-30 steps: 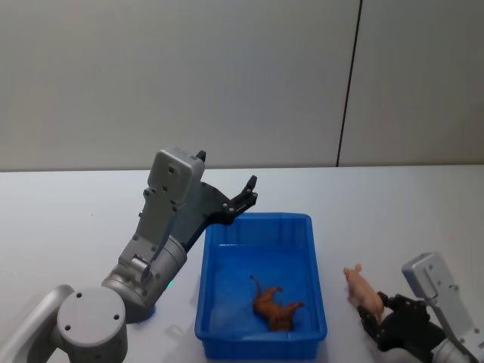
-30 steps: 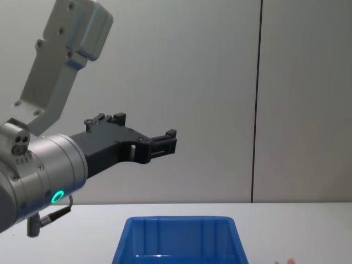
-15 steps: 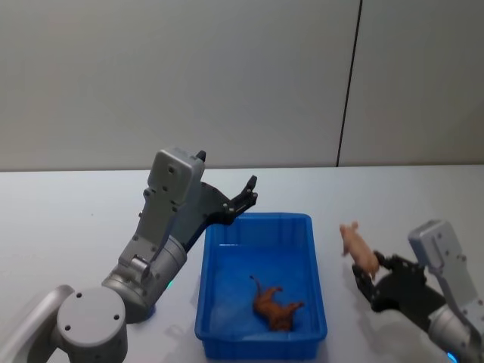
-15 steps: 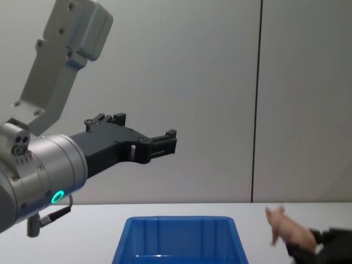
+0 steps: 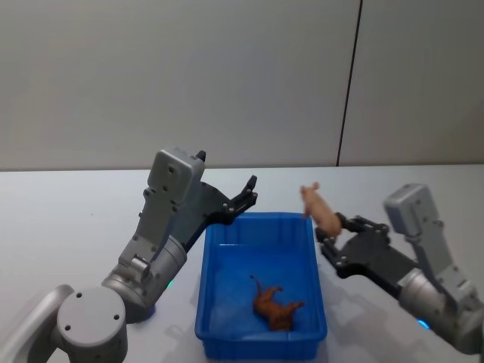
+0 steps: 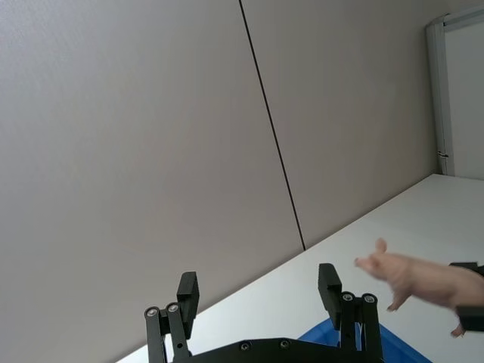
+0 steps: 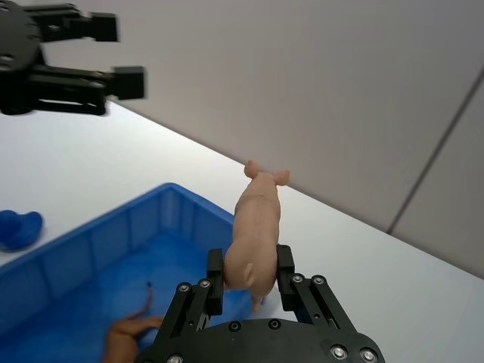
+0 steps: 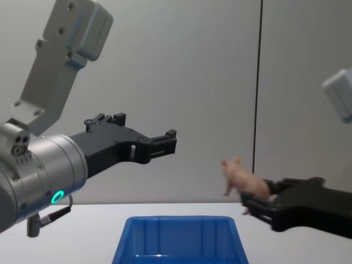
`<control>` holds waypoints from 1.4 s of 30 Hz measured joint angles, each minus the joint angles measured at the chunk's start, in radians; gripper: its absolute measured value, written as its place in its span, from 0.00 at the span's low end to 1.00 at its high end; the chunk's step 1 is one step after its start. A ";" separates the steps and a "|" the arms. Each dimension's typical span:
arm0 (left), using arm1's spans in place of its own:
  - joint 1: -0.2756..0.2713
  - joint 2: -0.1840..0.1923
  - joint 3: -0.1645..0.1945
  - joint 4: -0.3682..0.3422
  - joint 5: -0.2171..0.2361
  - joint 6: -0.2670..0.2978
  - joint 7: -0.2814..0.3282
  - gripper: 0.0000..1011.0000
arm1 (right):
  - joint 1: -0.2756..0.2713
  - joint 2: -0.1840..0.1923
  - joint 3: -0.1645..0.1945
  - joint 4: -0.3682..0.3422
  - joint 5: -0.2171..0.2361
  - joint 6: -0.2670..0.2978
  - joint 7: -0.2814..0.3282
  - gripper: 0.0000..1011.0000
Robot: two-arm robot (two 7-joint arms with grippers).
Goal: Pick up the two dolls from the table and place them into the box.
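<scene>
The right gripper (image 5: pixel 331 229) is clamped on the pink pig doll (image 5: pixel 321 207), held in the air above the far right corner of the blue box (image 5: pixel 265 218). The left gripper (image 5: pixel 248 193), jaws apart, hovers over the box's far left corner. A brown doll (image 5: pixel 276 306) lies inside the box on the white table (image 5: pixel 76 212).

The bright blue rectangular plastic box (image 5: pixel 259 221) looks smooth and faintly glossy. The brown animal doll (image 5: pixel 277 305) inside it looks matt. By the box's rim, the smooth, rubbery-looking pale pink pig doll (image 7: pixel 255 227) sits gripped between matt black fingers (image 7: pixel 215 274) of the right hand (image 7: pixel 250 266). The white bench (image 5: pixel 76 219) around the box is matt.
</scene>
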 joint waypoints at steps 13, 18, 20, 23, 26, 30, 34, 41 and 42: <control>0.000 0.000 0.000 0.000 0.000 0.000 0.000 0.99 | 0.048 -0.060 -0.054 0.054 -0.061 0.013 0.060 0.58; 0.000 0.000 0.000 0.000 0.000 0.000 0.000 0.99 | 0.055 -0.066 -0.060 0.065 -0.074 0.008 0.060 0.74; 0.000 0.000 0.000 0.000 0.000 0.000 0.000 0.99 | 0.055 -0.066 -0.060 0.066 -0.074 0.004 0.059 0.80; 0.000 0.000 0.000 0.000 0.000 0.000 0.000 0.99 | 0.054 -0.057 -0.053 0.065 -0.073 -0.011 0.051 0.89; 0.000 0.000 0.000 0.000 0.000 0.000 0.000 0.99 | 0.050 -0.046 -0.044 0.060 -0.065 -0.023 0.046 0.95; 0.000 0.000 0.000 0.000 0.000 0.000 0.000 0.99 | 0.034 -0.016 -0.022 0.045 -0.045 -0.050 0.040 0.99; 0.000 0.000 0.000 0.000 0.000 0.000 0.000 0.99 | 0.019 0.011 -0.002 0.033 -0.025 -0.068 0.035 0.99; 0.000 0.000 0.000 0.000 0.000 0.000 0.000 0.99 | -0.014 0.062 0.034 0.012 0.005 -0.089 0.019 0.99; 0.000 0.000 0.000 0.000 0.000 0.000 0.000 0.99 | -0.017 0.066 0.036 0.011 0.008 -0.090 0.017 0.99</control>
